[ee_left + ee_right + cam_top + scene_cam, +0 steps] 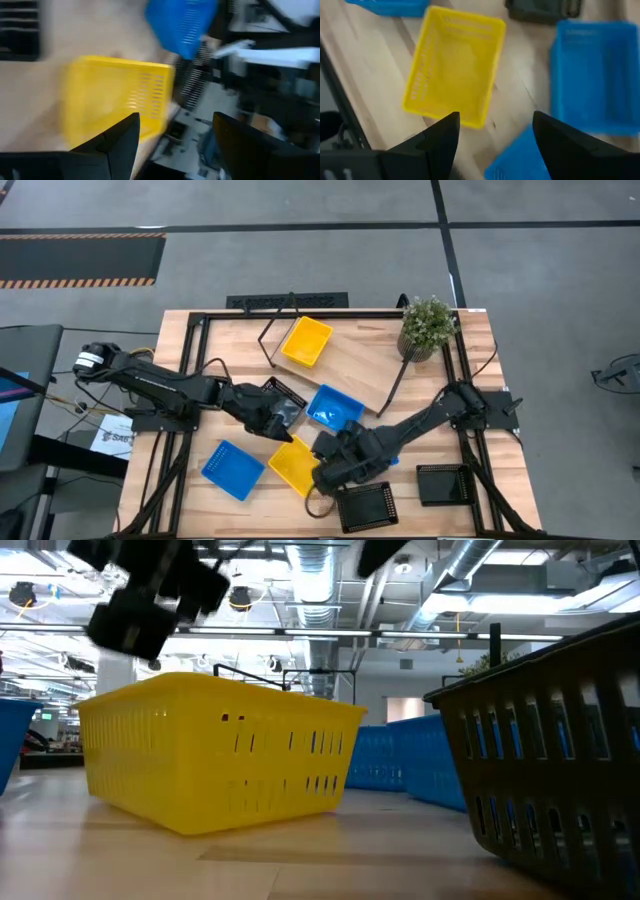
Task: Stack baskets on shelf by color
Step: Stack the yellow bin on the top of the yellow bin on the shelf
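Your right gripper point(492, 137) is hovering with fingers spread wide and nothing between them, right over the yellow basket point(454, 72) on the tabletop point(375, 65). A blue basket point(594, 75) sits just beside it, past the other finger. Your left gripper point(172, 142) is also spread and empty, close to that same yellow basket. Another yellow basket point(305, 341) is already up on the shelf point(355, 365), well beyond both grippers, with the plant point(427, 326) at the shelf's end.

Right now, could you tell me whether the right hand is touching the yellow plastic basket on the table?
Apart: the right wrist view shows the open right hand above the yellow plastic basket.
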You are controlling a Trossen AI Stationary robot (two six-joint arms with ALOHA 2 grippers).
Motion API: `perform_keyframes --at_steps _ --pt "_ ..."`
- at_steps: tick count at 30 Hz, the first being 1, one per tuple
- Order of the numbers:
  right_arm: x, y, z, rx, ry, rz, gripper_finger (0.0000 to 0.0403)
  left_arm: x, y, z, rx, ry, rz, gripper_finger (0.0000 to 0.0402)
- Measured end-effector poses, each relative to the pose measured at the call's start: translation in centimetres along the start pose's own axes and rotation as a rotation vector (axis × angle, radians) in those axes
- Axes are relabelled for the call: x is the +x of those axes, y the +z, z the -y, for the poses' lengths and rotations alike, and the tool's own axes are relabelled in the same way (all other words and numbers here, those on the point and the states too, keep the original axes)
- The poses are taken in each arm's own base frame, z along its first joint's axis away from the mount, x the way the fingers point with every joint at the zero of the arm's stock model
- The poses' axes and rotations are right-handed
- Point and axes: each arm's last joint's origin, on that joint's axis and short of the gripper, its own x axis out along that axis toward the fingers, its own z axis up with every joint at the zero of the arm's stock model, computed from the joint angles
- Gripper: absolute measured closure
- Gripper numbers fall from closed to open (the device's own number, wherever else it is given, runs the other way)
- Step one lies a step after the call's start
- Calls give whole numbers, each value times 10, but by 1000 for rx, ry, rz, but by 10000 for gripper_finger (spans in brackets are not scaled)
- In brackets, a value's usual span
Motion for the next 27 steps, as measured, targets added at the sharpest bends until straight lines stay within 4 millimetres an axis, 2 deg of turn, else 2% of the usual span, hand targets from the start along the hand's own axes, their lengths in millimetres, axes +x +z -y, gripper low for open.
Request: perform_keyframes --at_steps 6,13,20,24,27 --pt "38 12 9 -34 87 -17 128 -28 -2 40 76 -166 -6 164" --pt "83 12 26 17 130 -20 128 -89 -9 85 198 -397 149 164" --pt "98 16 35 -7 141 15 128 -160 -19 114 334 -596 394 164" --pt "102 14 38 -10 128 3 128 -191 -25 118 394 -653 526 164" --pt "102 15 38 -18 131 9 128 -206 -28 116 400 -672 596 164"
